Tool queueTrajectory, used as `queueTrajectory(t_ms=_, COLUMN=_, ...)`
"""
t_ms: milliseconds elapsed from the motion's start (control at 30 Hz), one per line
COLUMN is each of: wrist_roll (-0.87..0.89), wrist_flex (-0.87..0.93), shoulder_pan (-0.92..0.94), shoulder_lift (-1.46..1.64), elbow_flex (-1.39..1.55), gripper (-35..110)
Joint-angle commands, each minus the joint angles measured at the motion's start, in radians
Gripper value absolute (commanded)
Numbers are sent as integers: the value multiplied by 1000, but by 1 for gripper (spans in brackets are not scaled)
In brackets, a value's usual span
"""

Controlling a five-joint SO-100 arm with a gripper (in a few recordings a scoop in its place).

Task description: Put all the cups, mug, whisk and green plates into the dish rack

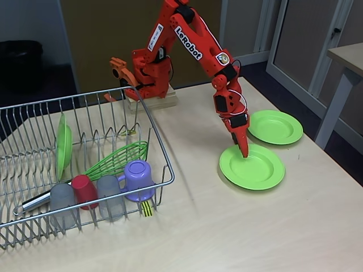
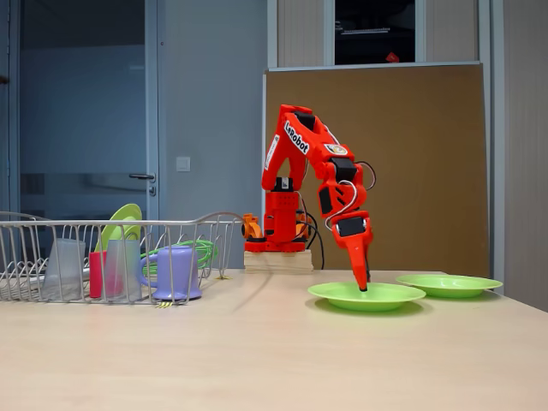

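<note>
Nearest the camera in both fixed views stands the dish rack (image 1: 161, 182), already holding the two grey cups (image 1: 62, 199), the red cup (image 1: 84, 188), the mug (image 1: 138, 179), the whisk (image 1: 116, 158) and one green plate (image 1: 63, 145) propped upright behind the cups. Two more plates lie flat on the table (image 1: 227, 226) to the right: the near plate (image 1: 261, 173) and the far plate (image 1: 278, 127), rims just beside each other. The gripper (image 1: 244, 152) points down with its tip on the near plate's far rim; whether its fingers are spread or pressed together I cannot tell. A thin flat rim gives little purchase, so the plate could likely slide, nudge its neighbour, or slip out mid-lift.
</note>
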Motion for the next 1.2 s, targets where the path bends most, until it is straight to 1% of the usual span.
queueTrajectory(t_ms=0, wrist_roll=81, wrist_flex=-20, shoulder_pan=17, shoulder_lift=-28, elbow_flex=20, gripper=15)
queueTrajectory(t_ms=200, wrist_roll=186, wrist_flex=-52, shoulder_pan=40, shoulder_lift=-66, elbow_flex=20, gripper=8)
queueTrajectory(t_ms=300, wrist_roll=229, wrist_flex=-89, shoulder_pan=49, shoulder_lift=-77, elbow_flex=32, gripper=1)
queueTrajectory(t_ms=367, wrist_roll=230, wrist_flex=-89, shoulder_pan=57, shoulder_lift=-63, elbow_flex=40, gripper=0)
queueTrajectory(t_ms=433, wrist_roll=193, wrist_flex=-43, shoulder_pan=66, shoulder_lift=-25, elbow_flex=28, gripper=0)
queueTrajectory(t_ms=633, wrist_roll=29, wrist_flex=268, shoulder_pan=97, shoulder_lift=110, elbow_flex=-156, gripper=0)
queueTrajectory(t_ms=800, wrist_roll=-48, wrist_flex=603, shoulder_pan=101, shoulder_lift=137, elbow_flex=-426, gripper=0)
queueTrajectory(t_ms=867, wrist_roll=-78, wrist_flex=707, shoulder_pan=101, shoulder_lift=127, elbow_flex=-532, gripper=0)
queueTrajectory(t_ms=1000, wrist_roll=-126, wrist_flex=873, shoulder_pan=112, shoulder_lift=109, elbow_flex=-710, gripper=0)
queueTrajectory(t_ms=1167, wrist_roll=-169, wrist_flex=1022, shoulder_pan=150, shoulder_lift=106, elbow_flex=-904, gripper=0)
